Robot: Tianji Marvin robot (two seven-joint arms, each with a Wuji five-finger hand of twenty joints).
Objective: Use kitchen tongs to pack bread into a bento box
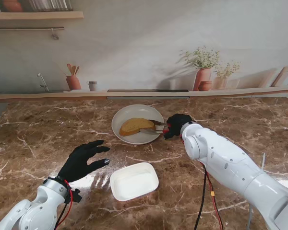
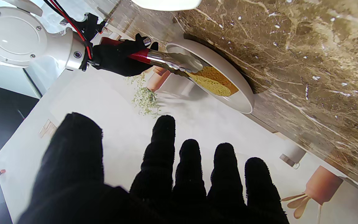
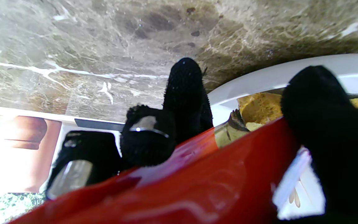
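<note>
Table: the brown marbled top (image 1: pixel 43 139) spreads under both my arms, and everything I handle sits on it.

My right arm: the white limb (image 1: pixel 230 167) reaches from my right side toward the middle of the table, ending just beside the plate.

Plate: the round white dish (image 1: pixel 127 116) lies past the centre, farther from me than the box; from my left wrist I see its rim (image 2: pixel 228 77) side-on.

Bento box: the white rectangular tray (image 1: pixel 134 181) sits nearer to me than the plate, well apart from it, just right of my left hand. Nothing lies in it.

My left hand: the black-gloved hand (image 1: pixel 82 160) hangs over the table left of the box, fingers (image 2: pixel 163 137) spread wide and holding nothing.

My right hand: my black-gloved hand (image 1: pixel 176 125) is clenched around the red handles of the tongs at the plate's right edge; my right wrist shows my fingers (image 3: pixel 185 93) wrapped over the red grip.

Bread: the golden slice (image 1: pixel 136 126) lies on the plate, crust toward me; my wrist view shows its end (image 3: pixel 259 107) right against the tong tips.

Tongs: the red-handled metal tool (image 1: pixel 158 127) reaches from my right hand across the plate, its steel tips at the slice's right end (image 2: pixel 172 60). I cannot tell whether they pinch the bread or only touch it.
</note>
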